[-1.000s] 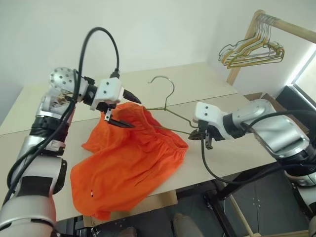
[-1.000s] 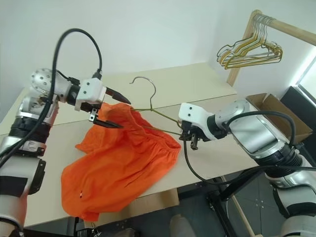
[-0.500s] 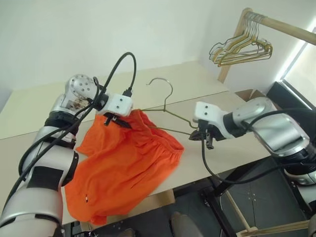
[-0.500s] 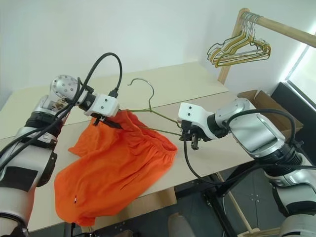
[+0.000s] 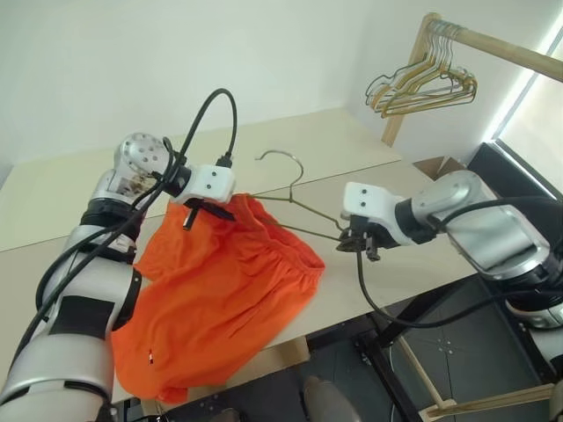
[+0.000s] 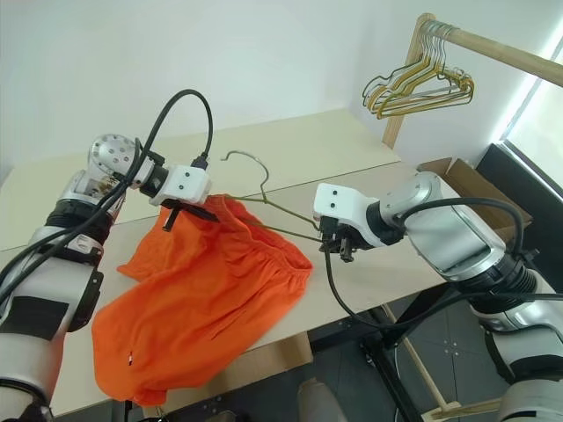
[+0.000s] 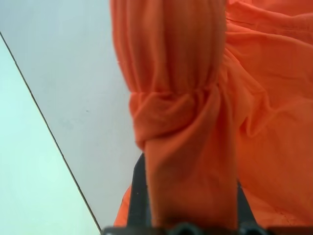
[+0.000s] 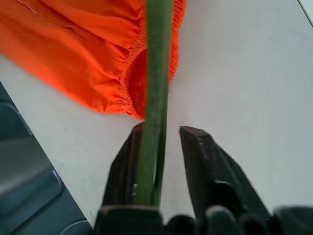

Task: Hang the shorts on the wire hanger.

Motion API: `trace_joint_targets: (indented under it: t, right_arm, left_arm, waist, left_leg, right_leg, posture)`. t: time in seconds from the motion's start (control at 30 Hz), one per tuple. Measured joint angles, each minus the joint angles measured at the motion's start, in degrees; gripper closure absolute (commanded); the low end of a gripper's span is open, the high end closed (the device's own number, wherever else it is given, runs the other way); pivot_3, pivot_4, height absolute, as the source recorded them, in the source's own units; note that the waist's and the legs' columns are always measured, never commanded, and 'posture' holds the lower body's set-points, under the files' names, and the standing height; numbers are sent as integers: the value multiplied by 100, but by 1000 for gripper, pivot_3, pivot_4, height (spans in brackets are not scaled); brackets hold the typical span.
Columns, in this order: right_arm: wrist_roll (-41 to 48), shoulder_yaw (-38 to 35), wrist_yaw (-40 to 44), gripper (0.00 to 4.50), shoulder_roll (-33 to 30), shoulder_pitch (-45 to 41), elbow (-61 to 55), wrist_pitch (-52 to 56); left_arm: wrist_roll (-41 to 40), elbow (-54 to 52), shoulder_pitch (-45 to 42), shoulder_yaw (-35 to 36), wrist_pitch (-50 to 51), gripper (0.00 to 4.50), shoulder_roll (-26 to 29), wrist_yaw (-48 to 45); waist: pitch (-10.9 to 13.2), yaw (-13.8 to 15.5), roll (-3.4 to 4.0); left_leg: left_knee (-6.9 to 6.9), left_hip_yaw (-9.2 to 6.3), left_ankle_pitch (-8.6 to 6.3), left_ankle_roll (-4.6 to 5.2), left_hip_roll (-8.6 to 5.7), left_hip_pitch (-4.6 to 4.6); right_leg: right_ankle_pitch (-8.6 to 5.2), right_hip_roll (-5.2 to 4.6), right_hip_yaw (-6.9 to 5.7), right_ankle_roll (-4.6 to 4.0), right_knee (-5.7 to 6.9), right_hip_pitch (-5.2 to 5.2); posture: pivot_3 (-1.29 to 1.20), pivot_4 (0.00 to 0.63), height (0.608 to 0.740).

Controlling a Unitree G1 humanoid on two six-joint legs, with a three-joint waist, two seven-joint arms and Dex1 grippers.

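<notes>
Pinched tight on a gathered fold of the shorts (image 5: 230,280), my left gripper (image 5: 204,209) has the waistband end lifted off the table (image 5: 369,154); along its fingers, the orange cloth bunches into a knot-like twist between the two black pads. From there the fabric falls away toward me in soft, matte folds, the wide legs spread flat and one hem drooping over the near table edge.

Further right, the wire hanger (image 6: 264,204) lies with its long axis running across from my left gripper to my right one: the curved hook stands up just behind the shorts, and one thin grey-green arm passes through the elastic waistband. My right gripper (image 8: 161,142) sits at the hanger's far corner, jaws parted a little, the wire lying against one finger and free of the other, so I judge the hold is loose rather than clamped. Its wrist view shows the ruffled waistband just past the wire.

The coming move turns on my right gripper letting go of that wire and drawing away rightward. My left gripper is nearer the shorts; the right is nearer the bare end.

Far right, a bunch of gold hangers (image 5: 427,83) hangs on a wooden rail (image 5: 497,44).
</notes>
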Motion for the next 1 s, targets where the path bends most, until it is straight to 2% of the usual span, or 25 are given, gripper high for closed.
trace_joint_targets:
  t: [0.03, 0.17, 0.23, 0.27, 0.6, 0.73, 0.8, 0.87, 0.93, 1.0]
  right_arm:
    - [2, -47, -10, 2062, -114, 58, -53, 6]
    - [168, -614, -104, 906, -364, 399, -297, 191]
    - [306, -1064, -182, 233, -616, 629, -467, 401]
    - [395, -1433, -236, 61, -809, 830, -510, 607]
    - [1132, -3510, -717, 61, -904, 1353, -681, 1658]
    - [1680, -4626, -628, 61, -708, 1986, -740, 1737]
    - [2034, -5330, -487, 61, -439, 2518, -889, 1720]
    - [2299, -5718, -382, 61, -268, 3092, -1090, 1633]
    - [2485, -5797, -322, 61, -111, 3689, -1343, 1510]
    - [2540, -5531, -431, 61, 4, 4105, -1567, 1370]
  left_arm:
    - [-27, -13, 4, 15, 76, 4500, -4, -13]
    - [-235, -208, 46, 45, 448, 4500, -85, -79]
    - [-385, -355, 133, 43, 737, 4500, -63, -130]
    - [-428, -416, 240, 74, 881, 4500, 38, -143]
    - [-440, -604, 456, 189, 1359, 4500, 78, -135]
    - [-439, -606, 457, 240, 1605, 4500, 63, -53]
    - [-448, -610, 457, 274, 1780, 4500, 53, -25]
    - [-460, -613, 454, 345, 1956, 4500, 49, 9]
    - [-473, -610, 451, 431, 2150, 4500, 53, 35]
    - [-477, -611, 449, 466, 2318, 4500, 44, 65]
  waist:
    - [0, 0, 0]
    - [0, 9, 0]
    - [0, 8, 0]
    - [-1, 5, 1]
    - [-2, -10, 3]
    - [-3, 1, 2]
    - [-4, 12, 1]
    - [-5, 14, 1]
    - [-7, 10, 1]
    - [-12, -6, 3]
  left_leg:
    - [1, -1, 0, 0, 0, -2]
    - [9, -7, 0, 1, -3, -11]
    - [13, -9, -1, 2, -3, -13]
    - [14, -9, -1, 2, -2, -12]
    - [16, -9, -2, 3, 0, -12]
    - [17, -9, -3, 5, -1, -13]
    - [23, -13, -5, 8, -1, -13]
    - [26, -12, -6, 11, -2, -11]
    - [29, -12, -8, 13, 0, -11]
    - [28, -11, -9, 15, 1, -5]
  right_leg:
    - [0, 0, -2, 0, -1, 0]
    - [-1, -6, -7, 1, 0, -1]
    - [-1, -7, -8, 2, 1, -1]
    - [-1, -6, -8, 2, 1, 0]
    - [-1, -6, -7, 2, 3, 2]
    - [-1, -8, -8, 2, 2, 6]
    - [-2, -8, -13, 3, 2, 11]
    - [-2, -8, -12, 4, 3, 14]
    - [-2, -5, -11, 5, 4, 15]
    - [-3, -2, -8, 6, 5, 17]
  posture:
    - [-295, 0, 740]
    - [-297, 0, 740]
    - [-300, 0, 740]
    - [-302, 0, 740]
    - [-326, 5, 740]
    - [-317, 7, 740]
    - [-314, 7, 740]
    - [-313, 7, 740]
    - [-312, 8, 740]
    - [-312, 8, 740]
